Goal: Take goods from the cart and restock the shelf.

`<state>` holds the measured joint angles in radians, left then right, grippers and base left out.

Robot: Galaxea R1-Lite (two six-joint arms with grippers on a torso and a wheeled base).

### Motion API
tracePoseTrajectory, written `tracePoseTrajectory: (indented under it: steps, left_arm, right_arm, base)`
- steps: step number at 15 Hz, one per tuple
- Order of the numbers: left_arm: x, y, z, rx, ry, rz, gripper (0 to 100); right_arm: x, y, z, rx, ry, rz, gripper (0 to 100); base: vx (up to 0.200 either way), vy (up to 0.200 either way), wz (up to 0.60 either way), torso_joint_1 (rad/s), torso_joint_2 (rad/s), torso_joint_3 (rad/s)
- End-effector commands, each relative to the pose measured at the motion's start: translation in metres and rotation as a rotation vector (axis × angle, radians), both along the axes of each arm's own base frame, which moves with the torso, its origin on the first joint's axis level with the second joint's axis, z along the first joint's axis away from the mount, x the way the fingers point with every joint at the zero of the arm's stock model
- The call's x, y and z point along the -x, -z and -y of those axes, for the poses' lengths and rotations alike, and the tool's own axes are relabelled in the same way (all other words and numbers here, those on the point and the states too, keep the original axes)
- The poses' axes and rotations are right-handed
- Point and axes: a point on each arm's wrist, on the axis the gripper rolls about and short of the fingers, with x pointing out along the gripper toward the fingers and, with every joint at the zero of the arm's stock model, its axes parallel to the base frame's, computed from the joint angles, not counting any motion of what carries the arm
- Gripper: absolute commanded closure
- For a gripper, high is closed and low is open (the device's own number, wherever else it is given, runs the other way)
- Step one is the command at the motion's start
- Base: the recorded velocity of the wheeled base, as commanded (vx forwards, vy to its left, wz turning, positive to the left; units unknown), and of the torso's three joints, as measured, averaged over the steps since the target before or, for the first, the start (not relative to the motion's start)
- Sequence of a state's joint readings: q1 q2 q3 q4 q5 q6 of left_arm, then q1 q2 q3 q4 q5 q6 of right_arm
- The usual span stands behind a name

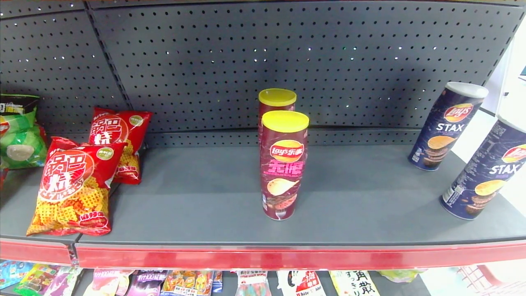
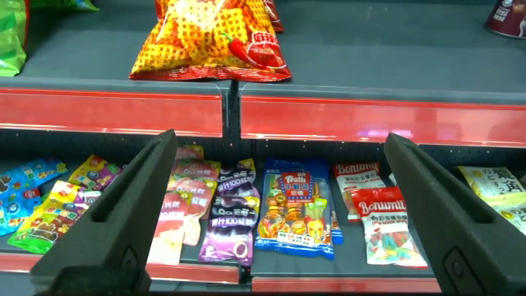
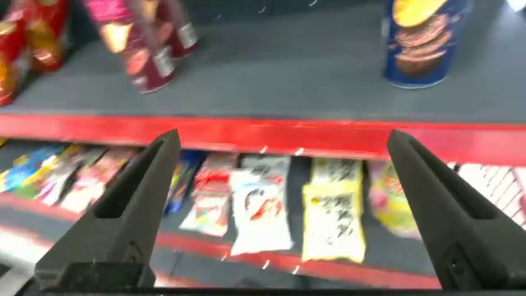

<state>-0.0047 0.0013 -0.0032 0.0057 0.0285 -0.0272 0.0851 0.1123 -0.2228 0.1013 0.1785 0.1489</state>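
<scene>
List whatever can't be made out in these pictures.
Rear red can: head view, the front red can hides all but its lid and upper part.
Right blue can: head view, partly cut off by the picture's edge.
Green bag: head view, cut off by the edge.
Lower-shelf packets: right wrist view, too blurred to tell apart.

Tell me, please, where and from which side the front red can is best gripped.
Likely mid-body, from the front: the front red can stands upright, bare shelf lies either side for the jaws, and a second can blocks the back.
</scene>
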Motion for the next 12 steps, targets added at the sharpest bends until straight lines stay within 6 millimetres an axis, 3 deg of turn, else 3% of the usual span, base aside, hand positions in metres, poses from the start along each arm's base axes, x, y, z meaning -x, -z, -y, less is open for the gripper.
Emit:
tracePoseTrajectory:
  steps: [1, 5, 10, 12]
  left_arm:
    - [0.0, 0.0001, 0.0, 0.0, -0.001, -0.001, 0]
    - [0.0, 0.0001, 0.0, 0.0, -0.001, -0.001, 0]
    - [0.0, 0.0001, 0.0, 0.0, -0.001, -0.001, 0]
    - [0.0, 0.0001, 0.0, 0.0, -0.001, -0.001, 0]
  right_arm:
    - [-0.019, 0.0377, -0.0024, 0.056, 0.077, -0.001, 0]
    - [-0.0187, 0.0443, -0.0033, 0.141, 0.124, -0.047, 0]
    - [-0.0163, 0.0457, -0.003, 0.121, 0.224, -0.034, 0]
    - [-0.0139, 0.0464, -0.0022, 0.139, 0.166, -0.004, 0]
  base:
    - [0.0, 0.0, 0.0, 0.0, 0.0, 0.0]
    - [0.0, 0.0, 0.0, 0.0, 0.0, 0.0]
    - [0.0, 0.0, 0.0, 0.0, 0.0, 0.0]
    - [0.0, 0.0, 0.0, 0.0, 0.0, 0.0]
